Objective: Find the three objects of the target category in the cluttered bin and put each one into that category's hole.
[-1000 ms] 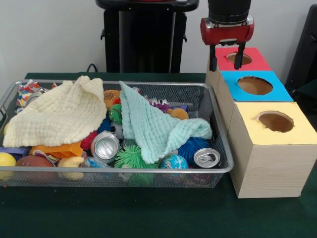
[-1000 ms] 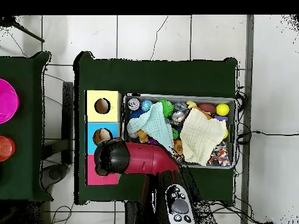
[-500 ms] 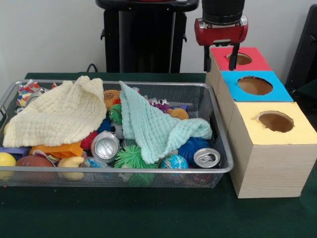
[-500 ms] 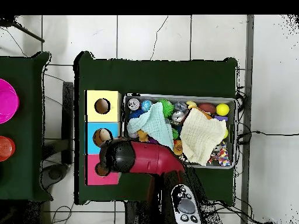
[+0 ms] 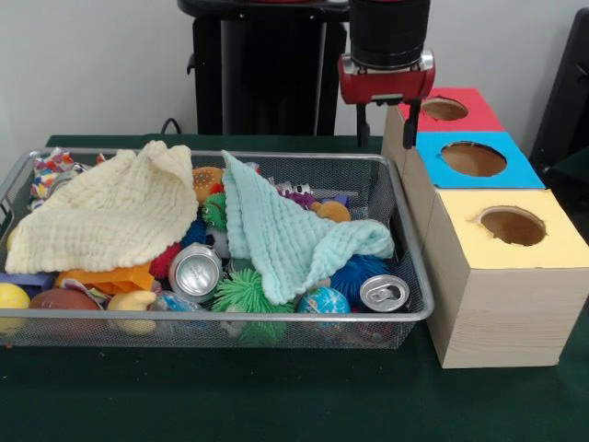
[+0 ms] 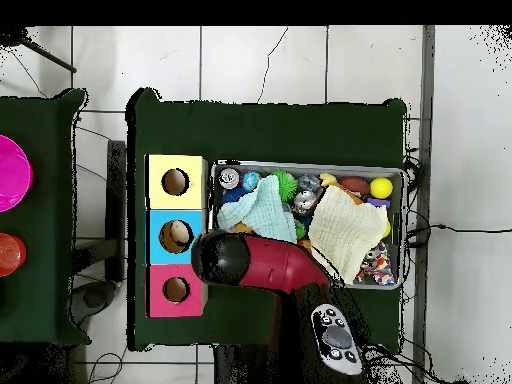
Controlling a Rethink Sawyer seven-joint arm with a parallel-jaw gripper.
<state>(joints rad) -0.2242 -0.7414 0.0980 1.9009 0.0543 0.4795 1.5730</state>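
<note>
My gripper point(image 5: 386, 129) hangs open and empty over the far right corner of the wire bin point(image 5: 230, 319), just left of the red box's hole point(image 5: 444, 109). The blue hole point(image 5: 473, 158) and the yellow hole point(image 5: 512, 226) follow toward the front. Two silver cans point(image 5: 195, 272) point(image 5: 384, 293) lie near the bin's front. A yellow cloth point(image 5: 106, 216) and a mint cloth point(image 5: 285, 235) cover much of the clutter. From overhead the arm's black wrist point(image 6: 225, 258) hides the gripper, between the boxes point(image 6: 176, 236) and the bin point(image 6: 403, 232).
A green spiky ball point(image 5: 244, 290), a globe ball point(image 5: 323, 301), a blue spiky ball point(image 5: 354, 274), an orange block point(image 5: 106, 276) and a yellow ball point(image 5: 11, 296) show among the clutter. Pink and red round things point(image 6: 10, 172) sit on a side table.
The gripper has left the red hole and moved sideways toward the bin, sinking slightly. It stays open. Nothing in the bin has moved.
</note>
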